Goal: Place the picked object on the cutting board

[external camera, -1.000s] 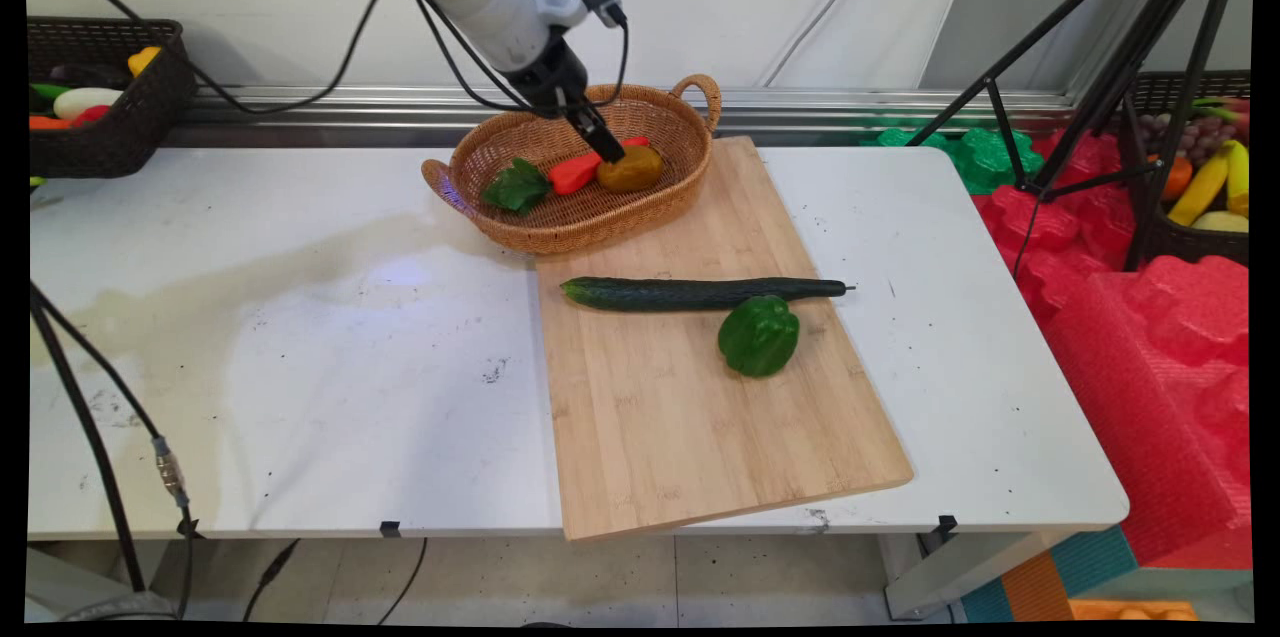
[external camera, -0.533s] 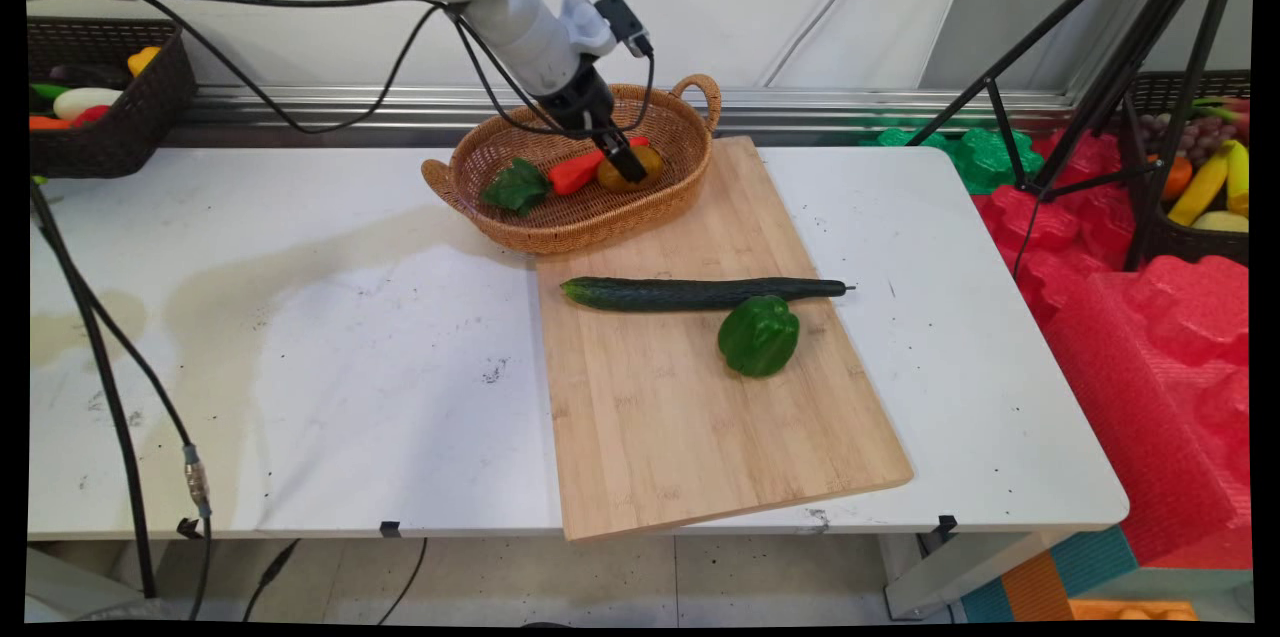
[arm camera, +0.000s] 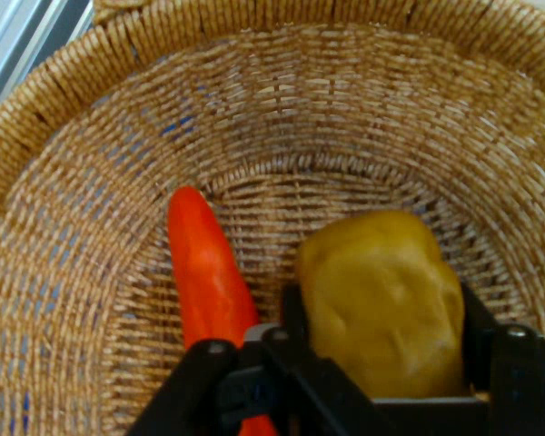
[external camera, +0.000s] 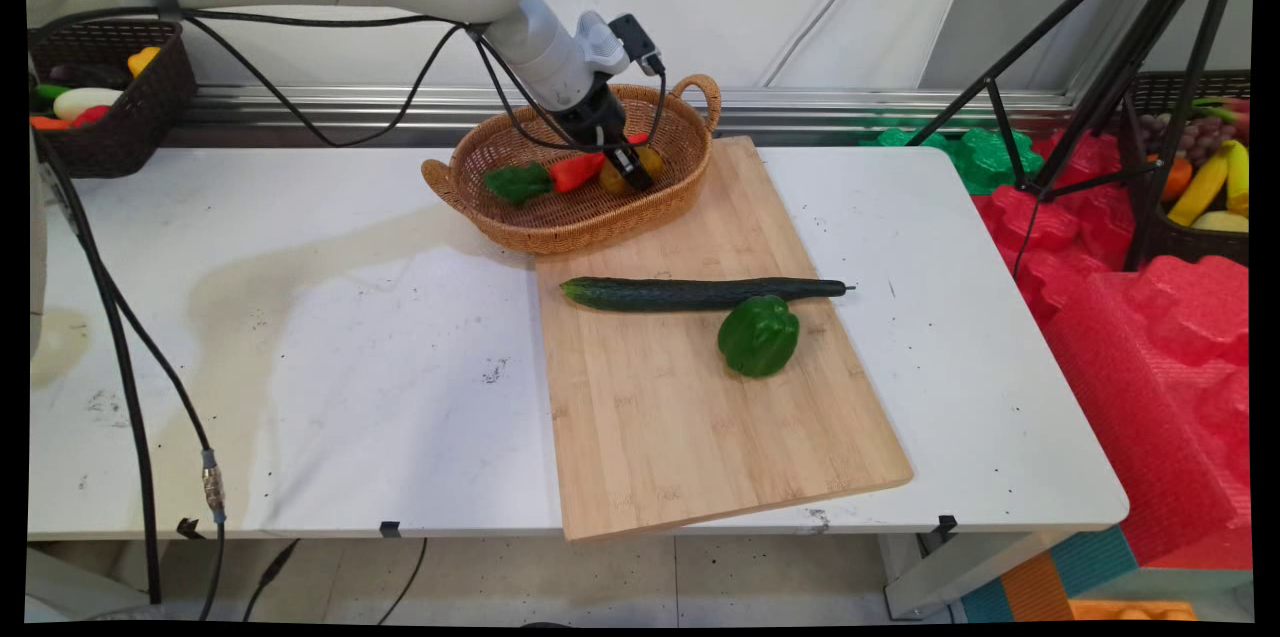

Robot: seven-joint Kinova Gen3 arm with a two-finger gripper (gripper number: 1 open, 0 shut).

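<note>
The gripper (external camera: 640, 179) reaches down into the wicker basket (external camera: 520, 229) at the far side of the desk (external camera: 300, 337). In the hand view its two black fingers (arm camera: 295, 318) stand apart with a yellow-brown potato (arm camera: 381, 300) between them, one finger along each flank of it; whether the pads press on it or only bracket it cannot be told.

Just beside the left finger in the hand view, on the outer side from the potato, lies a red carrot (arm camera: 204, 272), its pointed end aimed away from the hand and its thick end running under the black linkage. Carrot and potato lie close side by side on the woven floor of the basket, near but with a thin strip of weave showing between them. In the main view the carrot's (external camera: 575, 172) green leafy top (external camera: 518, 183) lies farther from the fingers, toward the basket's left handle, and the potato (external camera: 630, 175) is largely hidden behind the gripper.

Outside the basket, nearer the camera than the fingers, a wooden cutting board (external camera: 680, 437) lies on the desk with its far corner touching the basket's wall. On it rest a long dark cucumber (external camera: 700, 292) laid crosswise and a green bell pepper (external camera: 758, 335) just beside it on the near side. Both are well apart from the fingers.

A dark basket of produce (external camera: 100, 107) stands at the far left of the desk.
</note>
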